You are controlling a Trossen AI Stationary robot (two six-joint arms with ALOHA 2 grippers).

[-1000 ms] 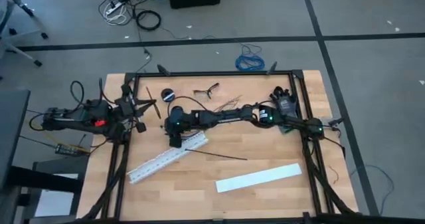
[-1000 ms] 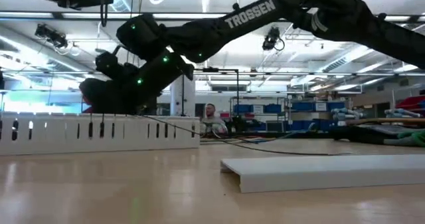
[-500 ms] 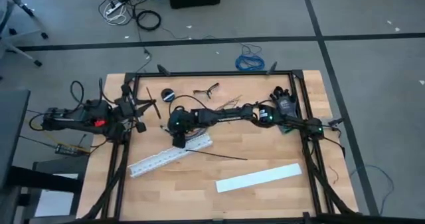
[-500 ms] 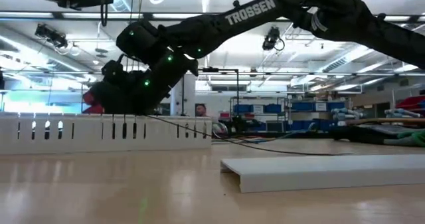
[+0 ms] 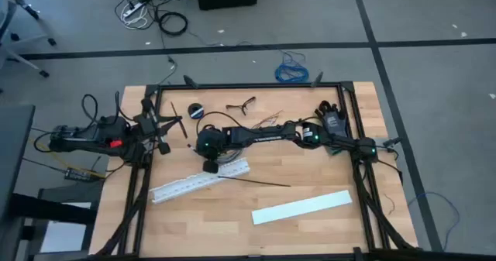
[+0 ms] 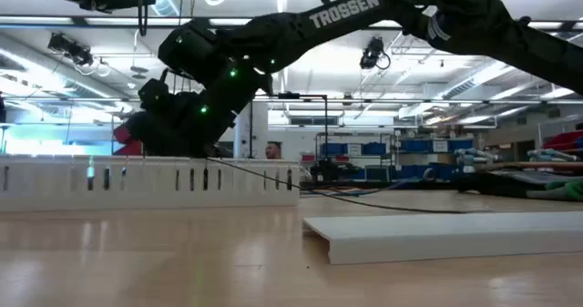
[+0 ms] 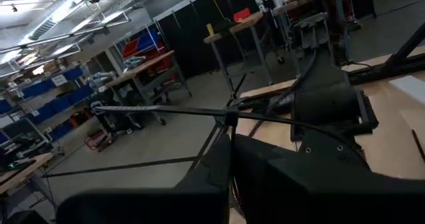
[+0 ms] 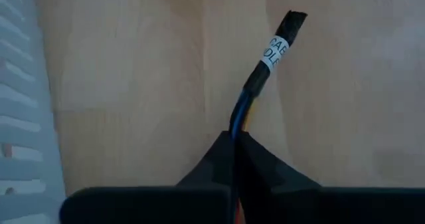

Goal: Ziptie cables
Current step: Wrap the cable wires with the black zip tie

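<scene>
Cables (image 5: 267, 123) lie, from overhead, at the far middle of the table, a thin loose bunch running roughly left to right, mostly under the right arm's forearm. We see the right arm stretched leftward across the table, its gripper (image 5: 209, 166) pointed down just beside the white slotted strip (image 5: 199, 182), which lies slantwise nearer the front. So the loose bunch lies behind and to the right of that gripper; the right arm is the nearer one. The left arm rests folded at the table's left edge, left gripper (image 5: 164, 127) well apart from the bunch. A thin black ziptie (image 5: 256, 181) lies just right of the strip.

At table height, we see the right arm bent down behind the slotted strip (image 6: 146, 182), a flat white cover (image 6: 446, 234) in front.

Past the left wrist, the fingers meet on a thin black strand, perhaps a ziptie (image 7: 166, 110); we cannot be sure.

Past the right wrist, the right gripper (image 8: 234, 144) is pinched narrow on a cable end (image 8: 265, 58) with a white label, its long axis pointing away from the fingers, above bare wood beside the strip (image 8: 23, 104).
</scene>
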